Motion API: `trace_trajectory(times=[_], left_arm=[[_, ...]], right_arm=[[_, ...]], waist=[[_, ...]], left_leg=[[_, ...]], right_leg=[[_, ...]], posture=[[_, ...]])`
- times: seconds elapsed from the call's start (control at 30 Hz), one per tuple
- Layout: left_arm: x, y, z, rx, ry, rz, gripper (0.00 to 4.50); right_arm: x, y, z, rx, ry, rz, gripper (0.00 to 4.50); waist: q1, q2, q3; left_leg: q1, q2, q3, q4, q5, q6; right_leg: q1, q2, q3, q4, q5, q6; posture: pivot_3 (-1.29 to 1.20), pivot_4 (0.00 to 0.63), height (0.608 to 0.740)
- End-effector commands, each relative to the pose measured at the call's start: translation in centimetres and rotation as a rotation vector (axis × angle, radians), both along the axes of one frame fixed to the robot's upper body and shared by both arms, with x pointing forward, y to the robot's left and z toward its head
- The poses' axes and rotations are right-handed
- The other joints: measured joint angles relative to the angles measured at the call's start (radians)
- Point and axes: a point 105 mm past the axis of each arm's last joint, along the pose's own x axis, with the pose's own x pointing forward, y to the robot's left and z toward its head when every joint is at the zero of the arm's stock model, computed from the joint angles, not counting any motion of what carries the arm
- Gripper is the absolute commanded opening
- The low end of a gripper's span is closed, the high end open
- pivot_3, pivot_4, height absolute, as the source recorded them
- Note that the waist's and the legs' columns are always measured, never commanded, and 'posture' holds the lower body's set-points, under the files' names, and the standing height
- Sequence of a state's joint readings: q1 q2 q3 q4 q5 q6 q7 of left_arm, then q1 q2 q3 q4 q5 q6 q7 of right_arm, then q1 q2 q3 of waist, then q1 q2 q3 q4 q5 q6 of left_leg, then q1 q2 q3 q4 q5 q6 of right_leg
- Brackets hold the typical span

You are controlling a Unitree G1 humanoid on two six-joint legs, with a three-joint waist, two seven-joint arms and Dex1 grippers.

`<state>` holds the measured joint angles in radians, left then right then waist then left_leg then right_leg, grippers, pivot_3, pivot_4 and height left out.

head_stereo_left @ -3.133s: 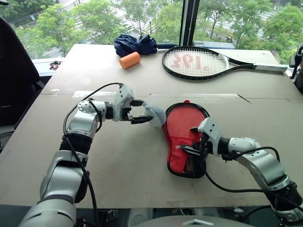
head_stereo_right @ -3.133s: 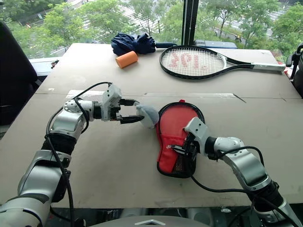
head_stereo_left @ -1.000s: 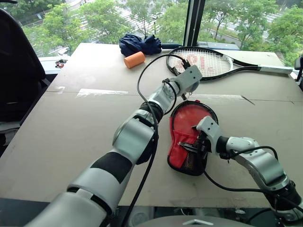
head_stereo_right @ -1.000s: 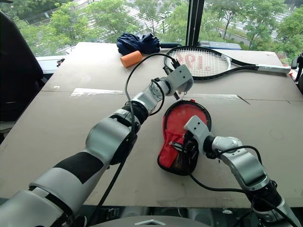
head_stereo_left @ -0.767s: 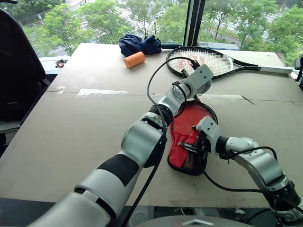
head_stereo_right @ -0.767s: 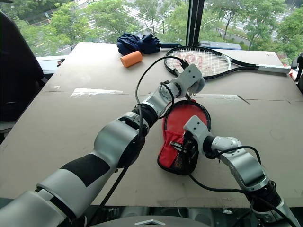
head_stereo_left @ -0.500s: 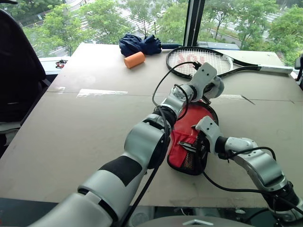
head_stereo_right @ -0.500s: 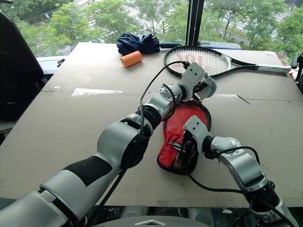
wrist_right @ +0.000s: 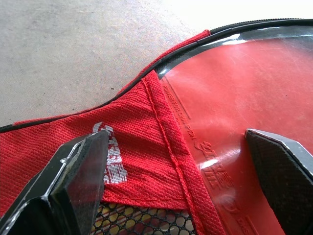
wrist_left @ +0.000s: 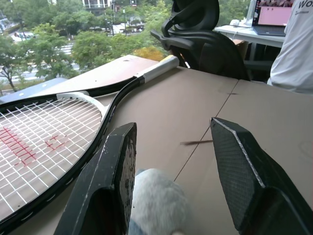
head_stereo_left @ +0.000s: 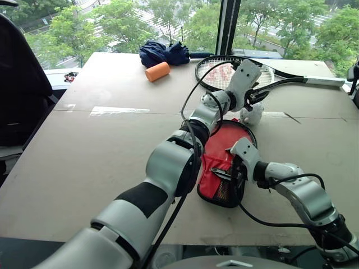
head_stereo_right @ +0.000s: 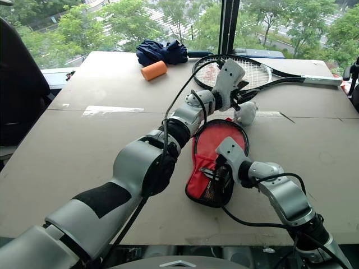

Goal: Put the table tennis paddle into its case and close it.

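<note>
a broad brown surface (head_stereo_left: 112,145) by tall windows. the red fabric case (head_stereo_left: 221,162) lies mid-surface, soft and floppy, the stiff glossy table tennis paddle (wrist_right: 234,112) inside. beyond the case, the left hand (head_stereo_left: 251,98) is partly open above the plush zipper charm (head_stereo_left: 251,115); that soft charm looks best to pinch. the right hand (head_stereo_left: 231,175), open, straddles the case.

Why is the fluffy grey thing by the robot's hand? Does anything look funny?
The case isn't closed; in the right wrist view the paddle's shiny red face shows through the case's clear window. The grey plush charm lies below the left gripper's parted fingers. The right gripper is open over the case.
</note>
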<state>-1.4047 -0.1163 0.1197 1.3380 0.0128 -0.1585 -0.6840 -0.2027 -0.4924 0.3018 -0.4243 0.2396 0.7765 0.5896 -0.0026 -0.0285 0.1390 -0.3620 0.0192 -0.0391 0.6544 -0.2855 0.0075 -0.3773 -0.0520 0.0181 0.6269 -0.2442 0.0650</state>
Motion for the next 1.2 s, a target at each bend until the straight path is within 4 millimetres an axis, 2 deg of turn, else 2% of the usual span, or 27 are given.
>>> trace_trajectory(times=[0.03,0.13,0.27,0.37,0.5,0.6,0.7,0.87,0.97,1.0,1.07,1.2], left_arm=[[-0.3,1.1,2.9,-0.083,-0.063,-0.082,2.49],[-0.2,2.9,2.1,-0.080,-0.038,-0.123,2.49],[-0.3,5.6,-1.7,0.001,0.039,-0.162,2.49],[-0.6,6.8,-4.4,0.073,0.077,-0.158,2.49],[-1.2,7.3,-7.3,0.172,0.080,-0.162,2.49],[-2.6,7.1,-11.0,0.297,0.105,-0.199,2.49],[-3.4,7.3,-12.9,0.356,0.121,-0.210,2.49],[-3.6,8.5,-15.8,0.499,0.140,-0.175,2.49],[-3.8,8.9,-16.5,0.530,0.160,-0.167,2.49],[-3.8,8.8,-16.4,0.522,0.164,-0.165,2.49],[-3.7,8.7,-16.2,0.494,0.175,-0.158,2.49],[-3.7,8.5,-15.5,0.437,0.201,-0.151,2.49]], right_arm=[[-1.3,-0.5,-3.6,-0.048,0.157,-0.007,4.50],[-1.2,-0.2,-3.2,-0.027,0.145,-0.002,4.50],[-1.1,-0.4,-2.0,0.021,0.109,-0.007,4.50],[-1.4,-0.9,-1.3,0.035,0.092,-0.013,4.50],[-2.0,-1.5,0.3,0.075,0.072,-0.007,4.50],[-3.3,-1.9,2.3,0.124,0.084,0.043,4.50],[-3.8,-2.6,3.8,0.161,0.091,0.055,4.50],[0.3,-5.9,8.0,0.209,-0.088,-0.122,4.50],[4.7,-8.2,9.5,0.198,-0.226,-0.331,4.50],[6.6,-9.0,9.5,0.181,-0.251,-0.425,4.50],[8.8,-9.4,9.1,0.177,-0.250,-0.522,4.50],[11.9,-9.9,8.4,0.220,-0.208,-0.650,4.50]], waist=[[-0.002,0.000,0.000],[-0.006,0.000,0.000],[-0.011,0.004,-0.002],[-0.005,0.004,-0.002],[0.004,0.003,-0.002],[0.006,0.003,-0.002],[0.004,0.003,-0.001],[-0.002,0.003,-0.002],[-0.006,0.003,-0.003],[-0.007,0.005,-0.004],[-0.009,0.006,-0.005],[-0.009,0.007,-0.005]], left_leg=[[0.000,0.000,0.000,0.000,0.000,0.000],[0.000,0.000,0.000,0.000,0.000,0.000],[0.001,0.000,0.000,-0.001,0.000,0.000],[-0.001,0.000,-0.002,-0.001,0.000,0.000],[-0.003,-0.001,-0.002,0.000,0.000,0.000],[-0.002,-0.001,-0.002,0.000,0.000,0.000],[-0.002,-0.001,-0.002,0.000,0.000,0.000],[0.000,-0.003,-0.005,0.000,0.000,0.000],[0.001,-0.003,-0.007,0.000,0.000,0.000],[0.001,-0.004,-0.008,0.000,0.000,0.000],[0.001,-0.005,-0.009,0.000,0.000,0.000],[0.000,-0.006,-0.010,0.000,0.000,0.000]], right_leg=[[0.000,0.000,0.000,0.000,0.000,0.000],[0.000,0.000,0.000,0.000,0.000,0.000],[0.000,0.000,0.000,0.000,0.000,0.000],[0.000,0.000,-0.001,0.000,0.000,0.000],[0.000,-0.001,-0.002,-0.001,0.000,0.000],[0.000,-0.002,-0.001,-0.001,0.000,0.000],[0.000,-0.002,-0.001,-0.001,0.000,0.000],[0.001,0.000,0.001,0.000,0.000,0.000],[0.001,0.000,0.000,0.000,0.000,0.000],[0.001,0.000,0.000,0.001,0.000,0.000],[0.001,0.000,0.001,0.001,0.000,0.000],[0.000,0.000,0.000,0.002,0.000,0.000]], posture=[[0.00,0.150,0.740],[0.00,0.150,0.740],[0.00,0.150,0.740],[0.00,0.150,0.740],[0.00,0.150,0.740],[0.00,0.150,0.740],[0.00,0.150,0.740],[0.00,0.150,0.740],[0.00,0.150,0.740],[0.00,0.150,0.740],[0.00,0.150,0.740],[0.00,0.150,0.740]])
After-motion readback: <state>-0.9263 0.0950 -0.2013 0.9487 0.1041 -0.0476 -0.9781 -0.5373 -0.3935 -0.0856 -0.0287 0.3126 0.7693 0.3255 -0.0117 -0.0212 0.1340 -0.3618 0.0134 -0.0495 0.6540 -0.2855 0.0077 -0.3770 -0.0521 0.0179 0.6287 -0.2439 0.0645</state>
